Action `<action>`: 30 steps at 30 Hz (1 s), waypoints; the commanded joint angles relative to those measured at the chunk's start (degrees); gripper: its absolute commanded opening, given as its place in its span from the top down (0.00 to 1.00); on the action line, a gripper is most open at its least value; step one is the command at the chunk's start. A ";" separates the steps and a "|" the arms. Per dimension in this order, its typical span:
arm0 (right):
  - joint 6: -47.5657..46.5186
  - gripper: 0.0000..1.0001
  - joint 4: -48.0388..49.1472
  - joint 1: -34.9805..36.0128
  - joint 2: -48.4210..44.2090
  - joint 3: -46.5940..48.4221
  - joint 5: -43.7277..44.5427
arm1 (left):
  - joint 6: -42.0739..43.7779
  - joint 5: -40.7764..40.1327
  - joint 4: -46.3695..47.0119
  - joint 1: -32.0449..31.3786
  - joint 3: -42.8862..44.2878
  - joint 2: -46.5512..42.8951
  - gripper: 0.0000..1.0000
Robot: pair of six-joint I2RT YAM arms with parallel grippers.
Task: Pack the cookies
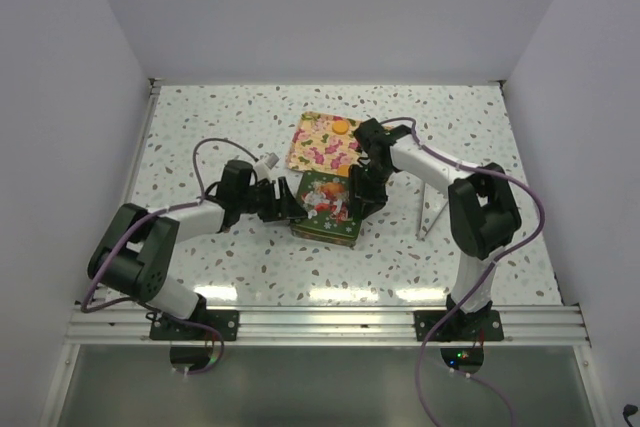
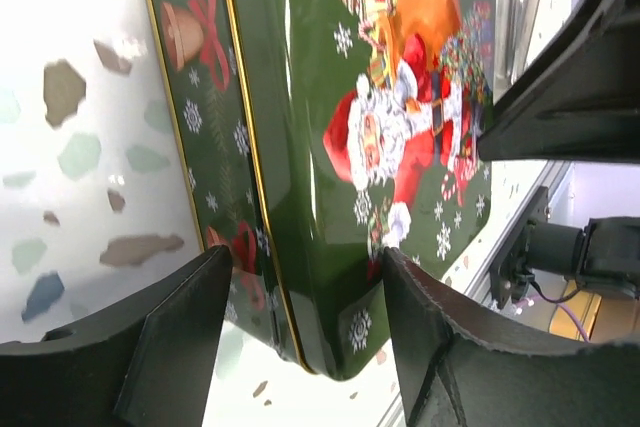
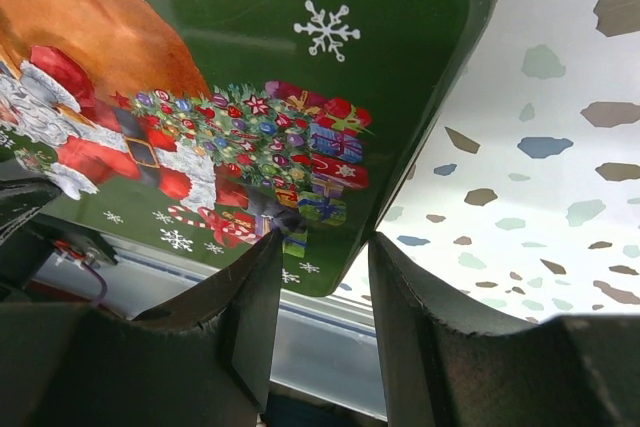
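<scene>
One orange cookie (image 1: 341,127) lies on a floral sheet (image 1: 318,147) behind a green Christmas tin (image 1: 328,209) with a Santa lid (image 2: 400,127). Another shows at the sheet's near edge, by the tin. My left gripper (image 1: 290,205) straddles the tin's left corner (image 2: 340,337), open, with one finger on the lid and a gap at the other finger (image 2: 180,317). My right gripper (image 1: 355,197) is at the tin's right side, part open at the lid's corner (image 3: 330,267). One of its fingers sits on top of the lid (image 3: 250,7) and the other against the rim.
A thin metal tool (image 1: 430,209) lies on the speckled table (image 1: 200,137) to the right of the tin, beside the right arm. White walls close in the table on three sides. The aluminium rail (image 1: 330,322) runs along the near edge.
</scene>
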 commanded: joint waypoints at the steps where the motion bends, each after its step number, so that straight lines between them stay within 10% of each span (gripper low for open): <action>1: 0.05 0.57 3.57 1.11 1.68 1.51 -2.16 | 2.57 -0.03 -5.27 0.29 -5.83 -0.92 0.39; 12: -0.39 0.58 2.78 1.11 2.82 1.51 -1.72 | 0.90 3.76 3.33 3.11 -13.40 0.83 0.45; 30: 0.22 0.57 3.21 1.11 2.29 0.02 -0.32 | 0.28 0.95 6.25 3.55 -15.87 6.02 1.00</action>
